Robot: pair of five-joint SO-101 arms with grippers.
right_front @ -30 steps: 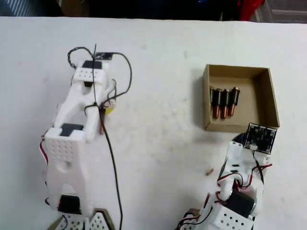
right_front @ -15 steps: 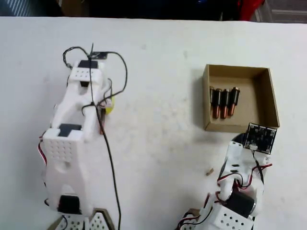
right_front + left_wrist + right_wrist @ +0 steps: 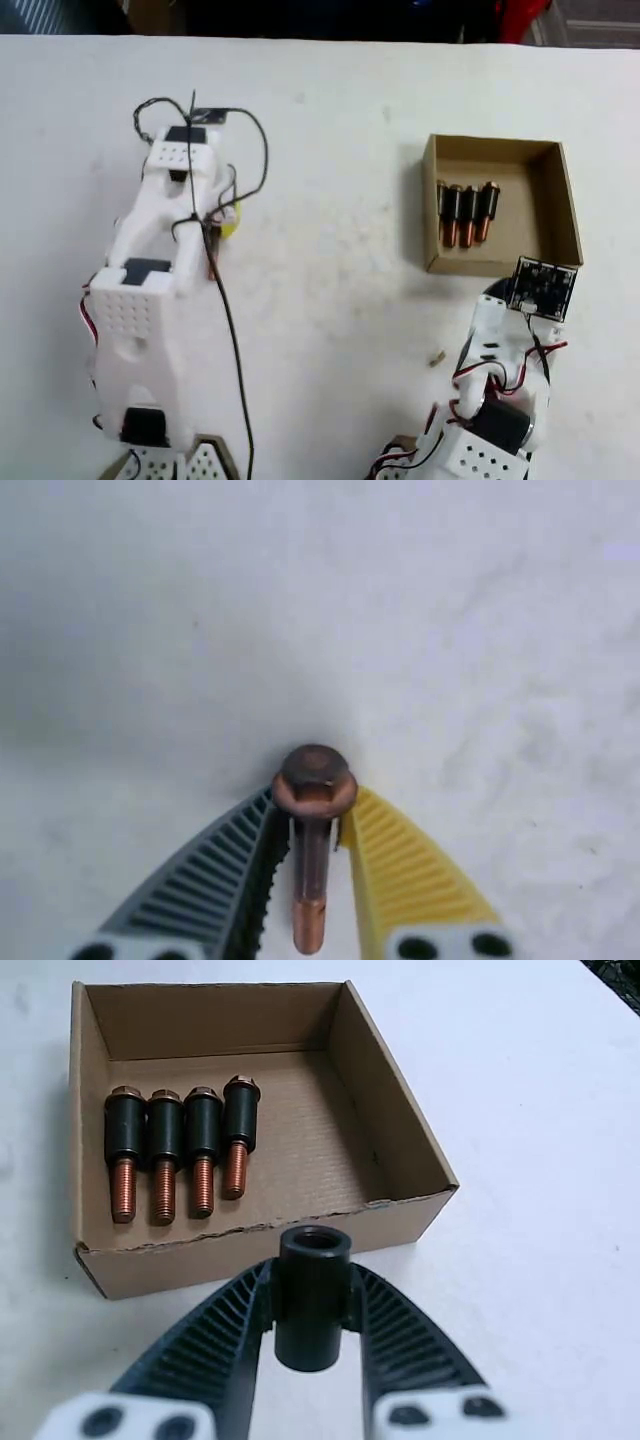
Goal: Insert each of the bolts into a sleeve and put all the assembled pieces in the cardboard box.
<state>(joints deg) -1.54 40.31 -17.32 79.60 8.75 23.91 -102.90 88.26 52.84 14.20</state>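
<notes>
Since a second ago, my left arm (image 3: 150,250) has shifted slightly toward the table's left side, cable and all; over the last half second I see no further shift. My right arm (image 3: 505,370) and the box contents sit as before.

On the left gripper (image 3: 312,825), the grey finger and the yellow finger (image 3: 400,870) are drawn in narrow, clamping the shank of a copper-coloured bolt with a flanged hex head (image 3: 314,778). The head sticks out past the tips, just above the white table (image 3: 480,630).

The right gripper (image 3: 313,1305) has its black ribbed fingers (image 3: 215,1345) pinched on a black cylindrical sleeve (image 3: 315,1260), open bore facing the camera. It hangs just short of the near wall of the open brown cardboard box (image 3: 250,1238).

Inside the box, four assembled pieces of copper bolt in black sleeve (image 3: 180,1145) lie side by side against one wall, heads toward the far wall.
</notes>
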